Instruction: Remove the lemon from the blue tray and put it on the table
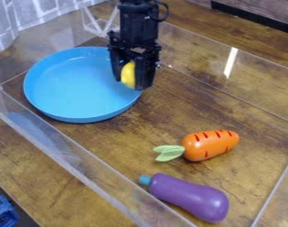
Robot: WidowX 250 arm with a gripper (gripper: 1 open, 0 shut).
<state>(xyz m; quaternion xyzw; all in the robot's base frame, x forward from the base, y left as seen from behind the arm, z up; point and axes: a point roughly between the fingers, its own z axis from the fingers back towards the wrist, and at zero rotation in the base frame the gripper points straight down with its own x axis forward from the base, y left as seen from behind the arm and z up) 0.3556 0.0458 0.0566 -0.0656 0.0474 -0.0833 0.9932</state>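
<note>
The lemon (129,73), small and bright yellow, sits between the black fingers of my gripper (132,76), which is shut on it and points straight down. It hangs just above the right rim of the blue tray (66,89), a large round shallow dish at the left of the table (217,97). The tray's floor is bare. Dark wood planks show to the right of the gripper.
An orange toy carrot (209,144) with green leaves lies right of centre. A purple eggplant (189,196) lies near the front edge. Clear acrylic walls (63,155) run around the table's edges, one close along the tray's front left.
</note>
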